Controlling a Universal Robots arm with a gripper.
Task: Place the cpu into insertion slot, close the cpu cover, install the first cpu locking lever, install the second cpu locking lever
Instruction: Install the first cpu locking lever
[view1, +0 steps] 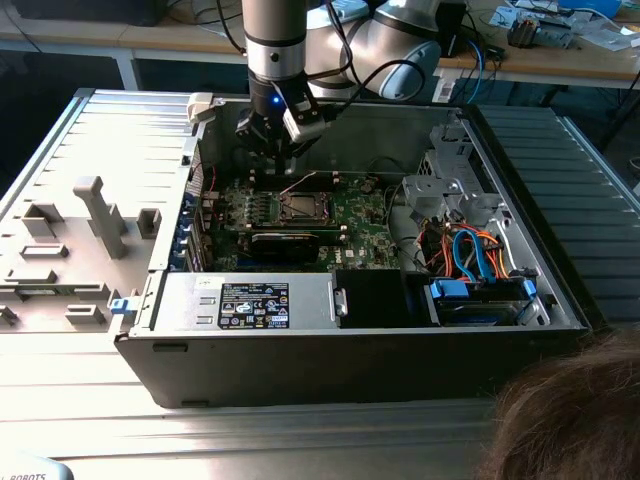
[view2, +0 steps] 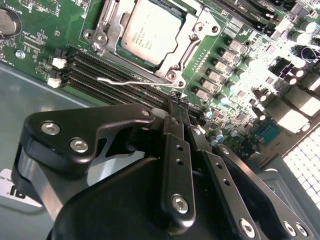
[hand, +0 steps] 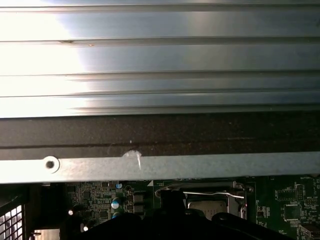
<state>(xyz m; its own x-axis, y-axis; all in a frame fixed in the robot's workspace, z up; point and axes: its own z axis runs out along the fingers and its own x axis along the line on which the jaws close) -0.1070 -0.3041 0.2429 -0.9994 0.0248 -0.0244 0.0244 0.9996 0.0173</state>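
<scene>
The cpu (view2: 150, 32), a silver-topped square chip, lies in the insertion slot (view1: 300, 207) on the green board. The grey metal cpu cover (view2: 197, 22) lies flat around it, framing the chip. A thin wire locking lever (view2: 130, 79) runs along the socket's edge with its hooked end free; the same lever (hand: 210, 193) appears in the first wrist view. I cannot tell whether it is latched. My gripper (view2: 178, 102) hangs just above the board beside the lever, fingers shut with nothing between them. In the exterior view the gripper (view1: 268, 150) hovers behind the socket.
Black memory slots (view2: 100, 70) lie between my gripper and the socket. A long black expansion card (view1: 285, 243) sits in front of the socket. Drive cage and cables (view1: 470, 260) fill the case's right. The case wall (hand: 160, 135) stands close. A person's hair (view1: 570, 410) is at lower right.
</scene>
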